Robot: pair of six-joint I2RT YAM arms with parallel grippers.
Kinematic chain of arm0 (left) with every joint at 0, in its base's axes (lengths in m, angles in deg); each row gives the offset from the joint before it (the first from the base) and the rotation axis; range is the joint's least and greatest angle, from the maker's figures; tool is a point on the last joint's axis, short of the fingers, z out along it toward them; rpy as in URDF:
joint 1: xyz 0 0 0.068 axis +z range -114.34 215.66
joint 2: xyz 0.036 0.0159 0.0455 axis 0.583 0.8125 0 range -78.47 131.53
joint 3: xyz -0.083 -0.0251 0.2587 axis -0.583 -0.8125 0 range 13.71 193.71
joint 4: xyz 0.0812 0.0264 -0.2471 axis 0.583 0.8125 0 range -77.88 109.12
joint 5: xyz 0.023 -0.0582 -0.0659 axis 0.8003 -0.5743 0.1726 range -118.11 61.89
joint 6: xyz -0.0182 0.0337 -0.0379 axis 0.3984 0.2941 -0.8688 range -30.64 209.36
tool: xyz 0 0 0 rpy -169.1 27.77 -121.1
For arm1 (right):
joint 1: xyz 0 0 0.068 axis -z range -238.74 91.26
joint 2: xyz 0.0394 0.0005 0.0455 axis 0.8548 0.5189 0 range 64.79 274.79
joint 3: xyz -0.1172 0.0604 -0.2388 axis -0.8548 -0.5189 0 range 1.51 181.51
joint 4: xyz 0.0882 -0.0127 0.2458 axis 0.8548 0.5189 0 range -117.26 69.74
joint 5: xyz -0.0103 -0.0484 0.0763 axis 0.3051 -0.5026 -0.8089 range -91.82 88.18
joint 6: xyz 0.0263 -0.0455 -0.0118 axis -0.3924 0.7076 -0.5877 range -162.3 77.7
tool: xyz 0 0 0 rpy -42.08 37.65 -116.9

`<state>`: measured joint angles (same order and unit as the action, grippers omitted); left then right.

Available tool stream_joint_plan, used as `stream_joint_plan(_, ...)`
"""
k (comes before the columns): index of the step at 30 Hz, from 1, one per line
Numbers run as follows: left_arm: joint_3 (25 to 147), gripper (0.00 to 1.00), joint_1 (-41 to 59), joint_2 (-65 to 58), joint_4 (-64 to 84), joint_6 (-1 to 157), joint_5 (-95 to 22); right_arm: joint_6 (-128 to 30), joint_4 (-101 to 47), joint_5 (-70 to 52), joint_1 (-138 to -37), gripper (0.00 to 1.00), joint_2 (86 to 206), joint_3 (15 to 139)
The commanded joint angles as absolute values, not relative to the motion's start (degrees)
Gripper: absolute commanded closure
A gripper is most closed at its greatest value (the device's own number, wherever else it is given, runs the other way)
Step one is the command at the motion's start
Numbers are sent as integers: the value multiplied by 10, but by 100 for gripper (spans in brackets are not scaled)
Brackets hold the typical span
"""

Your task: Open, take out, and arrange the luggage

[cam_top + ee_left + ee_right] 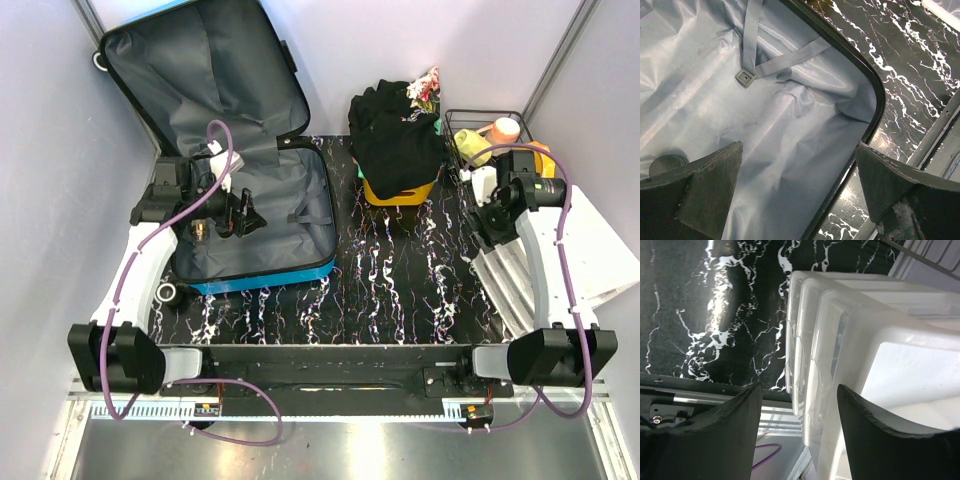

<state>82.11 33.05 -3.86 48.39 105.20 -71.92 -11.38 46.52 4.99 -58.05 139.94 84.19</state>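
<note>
Lying open at the left of the table [400, 280], the suitcase [275, 245] shows its grey lining, with the lid propped up at the far side. To its right, dark clothes [395, 140] are heaped on a yellow basket [400, 193], and stacked clear bins [840, 340] sit at the right edge. The left gripper [797, 155] hangs wide open and empty over the lining. The right gripper [799, 390], jaws partly apart, holds nothing above the bins. A small dark round thing [665, 162] lies by the left finger. I'd come straight down to straddle it, without pinching the loose lining.
</note>
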Motion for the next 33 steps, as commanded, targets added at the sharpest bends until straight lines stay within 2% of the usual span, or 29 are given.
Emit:
stream_joint_plan(1, 803, 2, 332, -79, 473, 1020, -705, -72, 418, 49, -539, 31, 1401, 871)
stream_joint_plan(7, 813, 2, 332, -72, 472, 1045, -694, -41, 351, 23, -504, 29, 1435, 878)
stream_joint_plan(12, 835, 3, 348, -18, 486, 1062, -654, -37, 311, 0, -501, 28, 1493, 903)
stream_joint_plan(16, 864, 4, 408, 15, 500, 1024, -672, -75, 357, -84, -503, 29, 1502, 1000)
stream_joint_plan(22, 939, 6, 432, 93, 555, 1097, -564, -149, 380, -189, -546, 25, 1486, 1059)
stream_joint_plan(25, 976, 5, 434, 137, 575, 1133, -492, -164, 365, -218, -568, 18, 1486, 1059)
stream_joint_plan(28, 1010, 7, 444, 178, 588, 1102, -426, -172, 338, -245, -585, 14, 1485, 1052)
stream_joint_plan(32, 975, 5, 447, 187, 538, 1023, -371, -151, 282, -272, -605, 11, 1471, 1001)
stream_joint_plan(33, 969, 8, 446, 193, 530, 999, -357, -147, 252, -275, -607, 11, 1466, 986)
